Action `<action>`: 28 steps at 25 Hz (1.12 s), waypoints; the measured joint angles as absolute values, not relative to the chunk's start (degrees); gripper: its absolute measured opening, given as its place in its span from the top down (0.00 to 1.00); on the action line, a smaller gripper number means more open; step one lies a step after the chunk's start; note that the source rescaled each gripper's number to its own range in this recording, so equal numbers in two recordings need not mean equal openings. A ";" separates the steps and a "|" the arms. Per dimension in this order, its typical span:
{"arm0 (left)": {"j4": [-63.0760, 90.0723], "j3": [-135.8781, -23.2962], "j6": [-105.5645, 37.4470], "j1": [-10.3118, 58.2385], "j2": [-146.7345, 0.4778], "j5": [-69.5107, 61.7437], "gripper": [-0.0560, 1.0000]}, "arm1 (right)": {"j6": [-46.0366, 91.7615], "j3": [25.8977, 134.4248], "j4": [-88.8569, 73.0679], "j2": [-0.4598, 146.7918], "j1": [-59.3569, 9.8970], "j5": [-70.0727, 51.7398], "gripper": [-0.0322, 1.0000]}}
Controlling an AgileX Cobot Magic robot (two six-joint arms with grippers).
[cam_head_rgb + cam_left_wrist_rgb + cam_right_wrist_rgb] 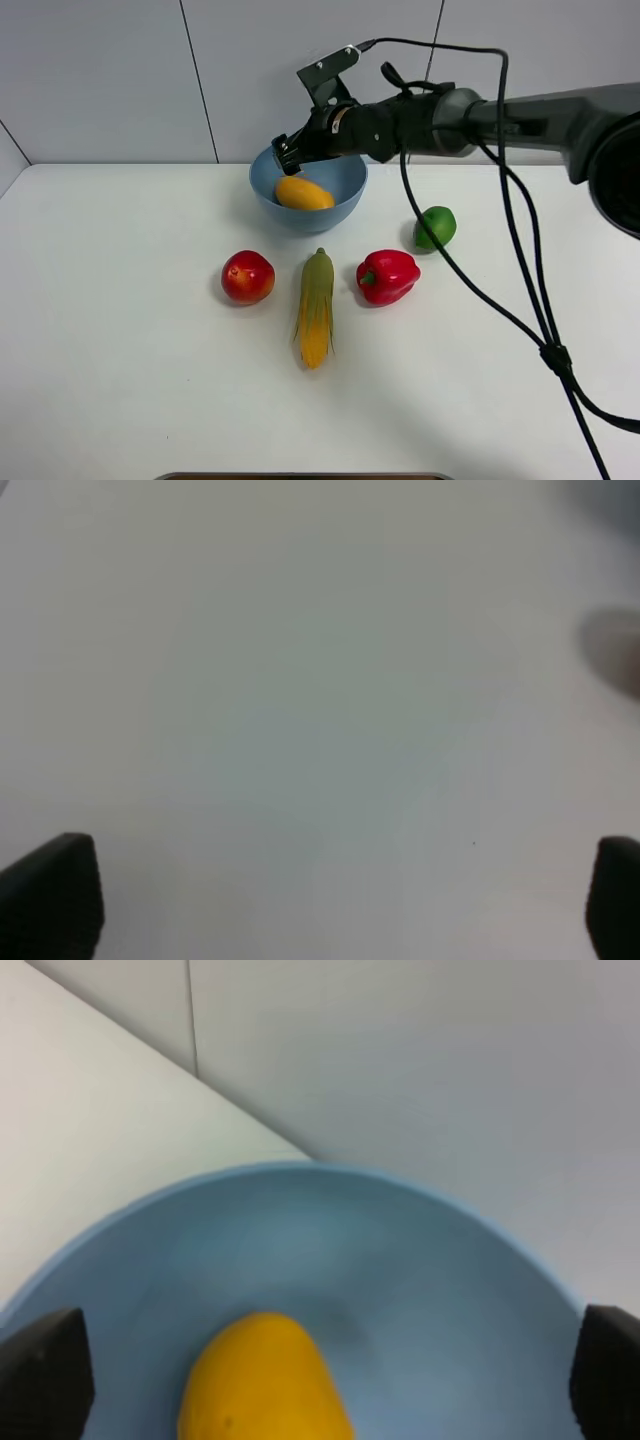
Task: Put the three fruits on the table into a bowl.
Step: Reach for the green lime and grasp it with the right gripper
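Mango (303,193) lies in the blue bowl (347,203); I see my right gripper (288,152) above it, spread wide and empty. Left gripper (320,900) likewise. Apple (248,277) and green fruit (436,227) sit on the table (120,330).

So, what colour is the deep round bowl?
The round glossy bowl is light blue; see the right wrist view.

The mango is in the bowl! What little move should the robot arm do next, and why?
Probably lift the right gripper straight up, clear of the bowl. Its jaws stand wide open and the mango lies loose in the bowl, so that fruit looks done. The green fruit and the apple are on the table, and the green one lies nearer this arm.
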State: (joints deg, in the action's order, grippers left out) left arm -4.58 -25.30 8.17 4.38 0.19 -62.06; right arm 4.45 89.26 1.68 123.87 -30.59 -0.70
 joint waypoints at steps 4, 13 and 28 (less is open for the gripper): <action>-4.58 -25.30 8.17 4.38 0.19 -62.06 0.03 | 4.06 89.26 2.90 118.07 -30.63 -7.67 0.04; -4.58 -25.30 8.17 4.38 0.19 -62.06 0.03 | -10.87 89.26 6.08 103.81 -30.43 -24.84 0.04; -4.58 -25.30 8.17 4.38 0.19 -62.06 0.03 | -26.67 89.26 15.05 83.84 -22.52 -62.67 0.04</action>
State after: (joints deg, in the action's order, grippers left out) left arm -4.58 -25.30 8.17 4.38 0.19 -62.06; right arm -26.67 89.26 15.05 83.84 -22.52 -62.67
